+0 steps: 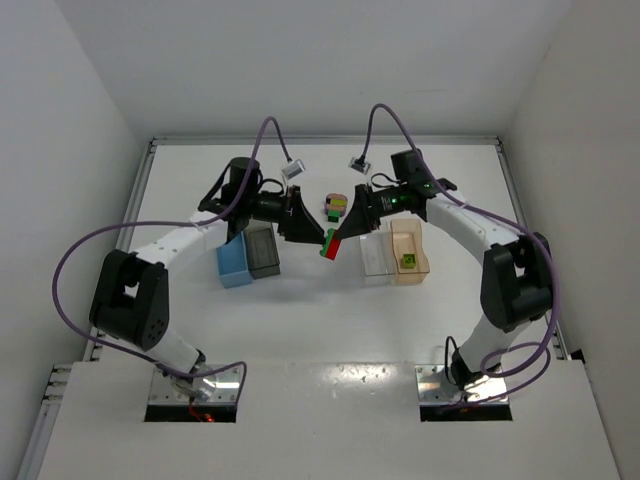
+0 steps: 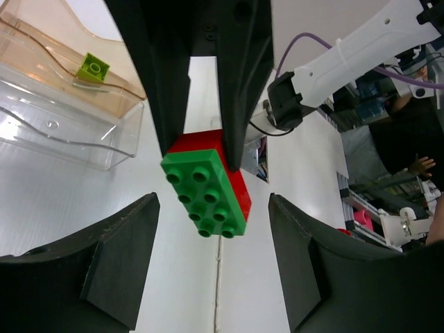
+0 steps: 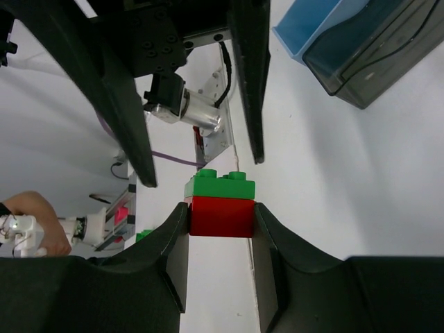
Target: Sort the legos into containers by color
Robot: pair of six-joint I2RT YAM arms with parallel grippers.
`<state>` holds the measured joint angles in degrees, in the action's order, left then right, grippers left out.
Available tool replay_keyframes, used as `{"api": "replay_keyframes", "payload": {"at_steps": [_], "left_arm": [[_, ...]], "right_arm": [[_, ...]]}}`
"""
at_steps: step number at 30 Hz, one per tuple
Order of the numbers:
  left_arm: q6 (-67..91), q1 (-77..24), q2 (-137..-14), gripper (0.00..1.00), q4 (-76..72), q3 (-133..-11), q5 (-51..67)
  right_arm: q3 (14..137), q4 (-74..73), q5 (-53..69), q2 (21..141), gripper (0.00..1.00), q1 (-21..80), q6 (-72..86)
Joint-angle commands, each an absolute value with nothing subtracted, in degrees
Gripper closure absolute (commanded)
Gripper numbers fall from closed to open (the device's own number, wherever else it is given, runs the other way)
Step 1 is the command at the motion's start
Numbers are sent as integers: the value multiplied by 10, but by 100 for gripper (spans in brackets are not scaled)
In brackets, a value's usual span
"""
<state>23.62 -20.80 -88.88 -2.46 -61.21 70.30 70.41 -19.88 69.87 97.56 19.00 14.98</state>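
**A:** Which bins hold anything?

**B:** The tan-orange bin (image 2: 48, 52), out past the right end effector (image 3: 220, 211) on its outer side, holds one yellow-green brick (image 2: 92, 68). The clear bin (image 2: 69, 135) stands right beside it, nearer that end effector. The light blue bin (image 3: 312, 28) and dark grey bin (image 3: 374, 55) stand side by side on the outer side of the left end effector (image 2: 214, 205), with the grey one nearer.

**A:** What is in those two?

**B:** I cannot tell. The right wrist view cuts both off, and from above they are small and dark.

**A:** And the end effectors?

**B:** The right one pinches the red brick (image 3: 220, 216) by its sides, with a green brick (image 3: 220, 184) stuck on top. The left one's fingers are spread wide on either side of that stack, touching nothing.

**A:** Anything else on the table (image 1: 320, 320)?

**B:** A heap of other legos (image 1: 336, 207) lies beyond both end effectors. The bricks in it blur together.
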Motion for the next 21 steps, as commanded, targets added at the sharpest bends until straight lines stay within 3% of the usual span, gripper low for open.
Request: {"api": "replay_keyframes", "payload": {"at_steps": [1,5,14,21], "left_arm": [[240,-201,-896,31,-47,-610,697],[235,-207,-902,32,-37,-610,692],[229,-212,-907,70,-37,-615,693],[229,-217,-902,82,-37,-615,707]], "right_arm": [[736,-179,725,962,100,200,145],[737,-179,725,956,100,200,145],[731,-179,720,956,100,200,145],[731,-191,696,962,100,200,122]]}}
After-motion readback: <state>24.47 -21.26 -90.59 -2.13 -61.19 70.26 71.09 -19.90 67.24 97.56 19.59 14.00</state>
